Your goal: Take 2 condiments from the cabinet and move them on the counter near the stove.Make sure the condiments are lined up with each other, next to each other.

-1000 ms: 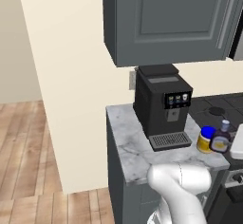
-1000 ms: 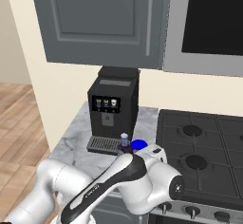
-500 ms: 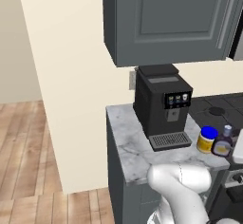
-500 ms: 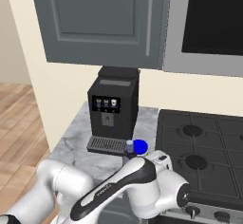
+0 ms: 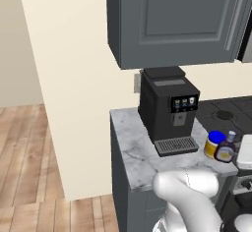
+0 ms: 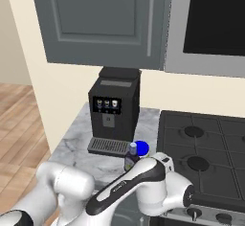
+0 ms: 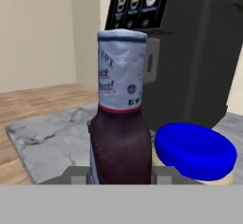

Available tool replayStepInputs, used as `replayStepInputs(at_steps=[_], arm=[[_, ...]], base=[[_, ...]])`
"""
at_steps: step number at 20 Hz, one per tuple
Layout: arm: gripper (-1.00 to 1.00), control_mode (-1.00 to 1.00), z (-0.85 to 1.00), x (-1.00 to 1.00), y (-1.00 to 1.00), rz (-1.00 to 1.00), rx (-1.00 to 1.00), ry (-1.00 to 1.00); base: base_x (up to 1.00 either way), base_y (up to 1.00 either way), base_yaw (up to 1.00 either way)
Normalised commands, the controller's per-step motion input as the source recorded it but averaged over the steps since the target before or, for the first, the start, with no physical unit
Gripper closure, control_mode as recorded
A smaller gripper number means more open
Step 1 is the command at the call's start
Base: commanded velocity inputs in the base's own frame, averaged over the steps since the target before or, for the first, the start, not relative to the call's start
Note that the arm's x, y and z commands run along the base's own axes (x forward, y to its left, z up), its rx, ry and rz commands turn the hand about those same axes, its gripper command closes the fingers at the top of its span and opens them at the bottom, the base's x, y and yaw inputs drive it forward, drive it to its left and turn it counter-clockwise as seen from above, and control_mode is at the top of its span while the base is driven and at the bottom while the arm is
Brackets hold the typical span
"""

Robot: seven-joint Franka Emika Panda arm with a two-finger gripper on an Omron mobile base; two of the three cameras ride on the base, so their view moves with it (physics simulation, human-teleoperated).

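Now the gripper (image 7: 121,178) stands nearly closed around the upright bottle (image 7: 119,123); the jar (image 7: 195,152) sits just beside the bottle, before the coffee machine (image 7: 190,52).

coffee machine (image 5: 169,108) | black, upright | microwave (image 6: 210,24) | wood floor (image 5: 24,152)

A cream wall (image 5: 74,78) is running down to a wood plank floor (image 5: 24,157) (warm brown boards), while a black coffee machine (image 6: 114,112) is sitting below the wall unit neighbouring a silver-framed microwave (image 6: 210,24).
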Motion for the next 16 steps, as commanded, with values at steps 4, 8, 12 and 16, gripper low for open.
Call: replayStepInputs(at_steps=[4,8,12,16], arm=[[1.0,-1.0,-0.14,0.36,-0.37,0.02,0.08,0.0],[1.0,-1.0,-0.16,0.31,-0.41,0.01,0.07,0.0],[1.0,-1.0,-0.26,0.13,-0.25,0.02,0.05,0.0],[1.0,-1.0,-0.32,0.0,-0.19,0.08,0.03,0.0]], base=[[0.0,0.0,0.0],[0.0,0.0,0.0],[0.0,0.0,0.0],[0.0,0.0,0.0]])
